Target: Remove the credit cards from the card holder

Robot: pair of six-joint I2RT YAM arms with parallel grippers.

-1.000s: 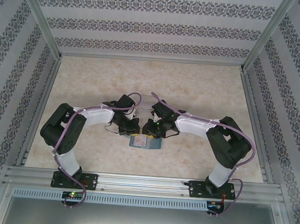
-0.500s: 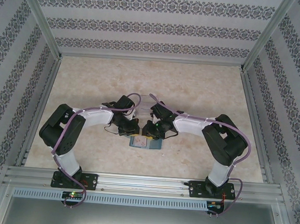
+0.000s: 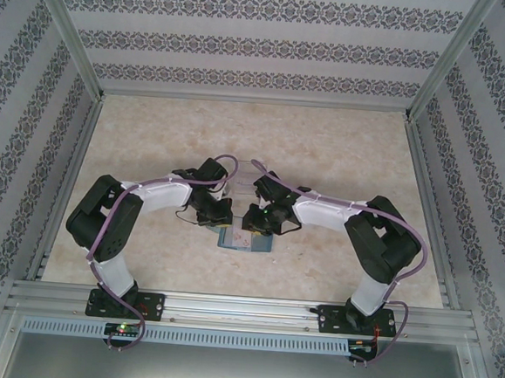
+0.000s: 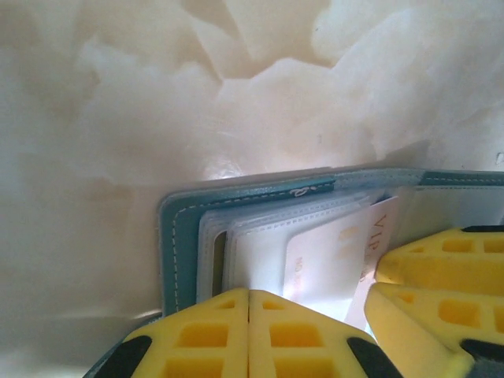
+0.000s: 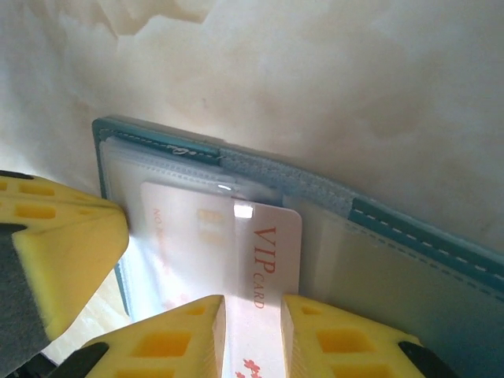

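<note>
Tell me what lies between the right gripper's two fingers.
In the right wrist view, a white VIP card lies in the gap between the right gripper's fingers, its far part resting on the open teal card holder.

There is one teal card holder (image 5: 315,187). I can see one pale VIP card (image 5: 260,236). There are two robot arms (image 3: 156,194) and two yellow grippers, the left gripper (image 4: 249,307) and the right gripper (image 5: 252,315).

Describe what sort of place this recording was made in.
Probably a lab robot test cell, not a home. Aluminium framing boxes in a marble-look table, patterned wall panels surround it, and the left arm and right arm are bolted to a rail.
</note>
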